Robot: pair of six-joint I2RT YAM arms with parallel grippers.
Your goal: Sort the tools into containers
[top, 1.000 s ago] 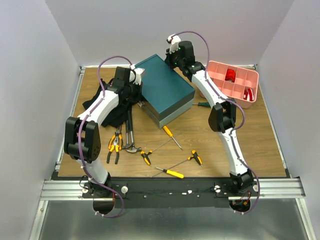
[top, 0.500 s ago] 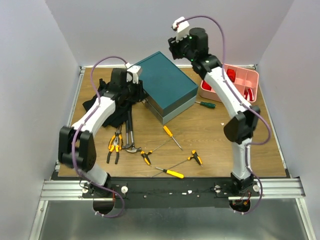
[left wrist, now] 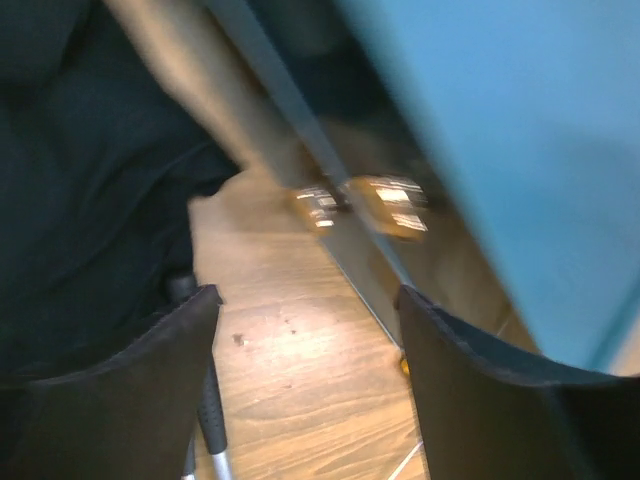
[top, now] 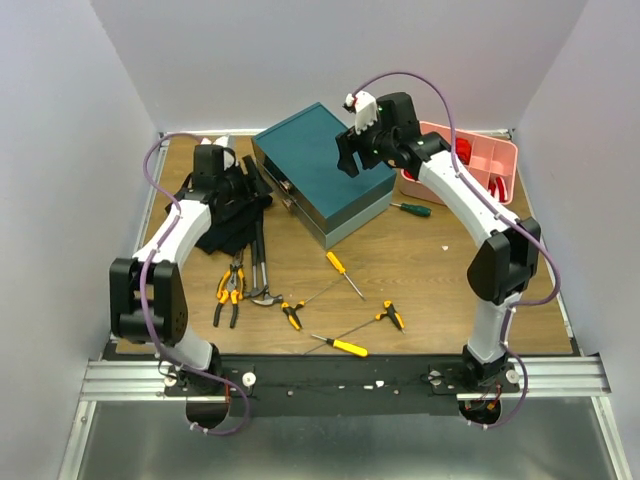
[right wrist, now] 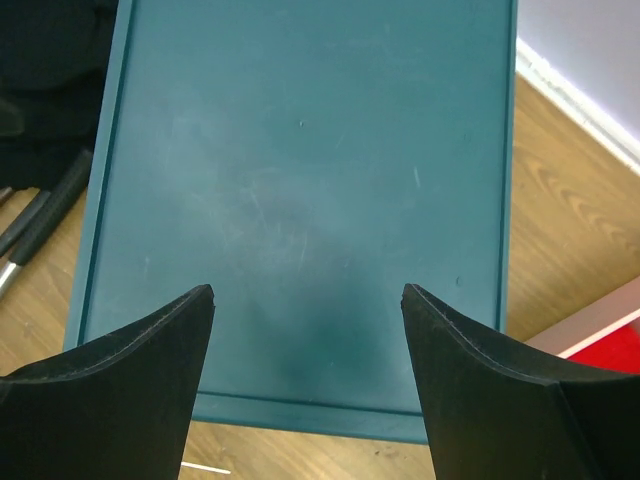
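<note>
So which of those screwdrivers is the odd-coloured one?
The green-handled screwdriver, lying alone between the teal box and the pink tray. The rest have yellow or orange handles and lie nearer the front edge.

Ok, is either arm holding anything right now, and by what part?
Nothing is held. The left gripper and right gripper are both open, with nothing between the fingers; the right hangs above the teal box.

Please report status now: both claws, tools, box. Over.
Left claw open, empty, low beside teal drawer box. Right claw open, empty, above box top. Pliers, hammers, screwdrivers loose on table. Black cloth lies by left claw.
</note>
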